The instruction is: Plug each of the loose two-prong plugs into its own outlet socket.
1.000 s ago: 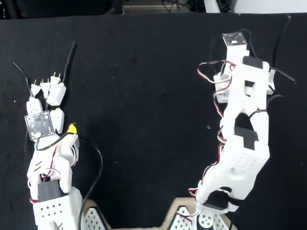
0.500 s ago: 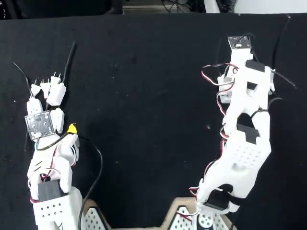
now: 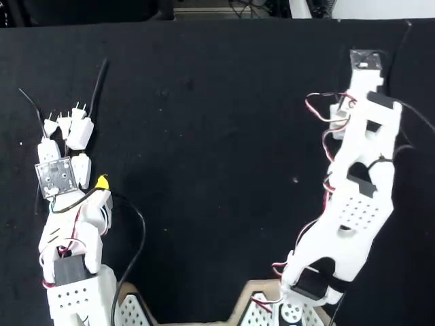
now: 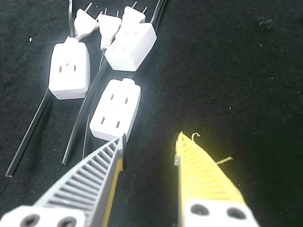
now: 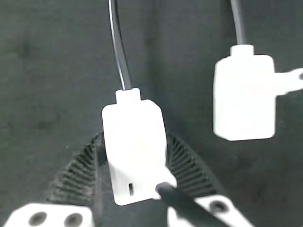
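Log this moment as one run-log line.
left gripper: open, near outlet block | right gripper: shut on corded socket block | two-prong plugs: loose

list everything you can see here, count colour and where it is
sockets: three, white, clustered at the table's left
plugs: three, white, two-prong, unplugged, at the cluster's far end
held block: one, white, black cord, between the right gripper's fingers
other block: one, white, corded, beside it, apart
cords: several, black, thin, running from the cluster
table: one, black
left gripper: grey and yellow fingers, open, just short of the nearest socket
right gripper: dark fingers, shut on the held block
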You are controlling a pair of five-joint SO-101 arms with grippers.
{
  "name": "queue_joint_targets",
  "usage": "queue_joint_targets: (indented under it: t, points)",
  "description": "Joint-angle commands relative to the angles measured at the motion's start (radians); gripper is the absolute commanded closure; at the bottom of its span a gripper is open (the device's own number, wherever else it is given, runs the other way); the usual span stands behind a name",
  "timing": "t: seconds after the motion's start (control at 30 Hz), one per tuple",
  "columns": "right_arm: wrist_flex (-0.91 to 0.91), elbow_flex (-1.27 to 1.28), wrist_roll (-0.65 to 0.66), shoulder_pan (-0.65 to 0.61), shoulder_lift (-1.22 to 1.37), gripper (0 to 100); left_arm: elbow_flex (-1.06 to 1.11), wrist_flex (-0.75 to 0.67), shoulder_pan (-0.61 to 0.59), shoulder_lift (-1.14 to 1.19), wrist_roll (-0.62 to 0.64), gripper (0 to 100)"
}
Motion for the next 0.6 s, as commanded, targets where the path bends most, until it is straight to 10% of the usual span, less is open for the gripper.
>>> queue_joint_targets:
  t: [0.0,0.57]
  points:
    - [-0.026,-0.131,-0.003,0.020,0.035,98.8,0.021,-0.005,-0.002,-0.005,0.008,82]
    - [0.008,-0.479,0.061,0.046,0.352,98.7,0.021,-0.005,-0.001,-0.005,0.008,82]
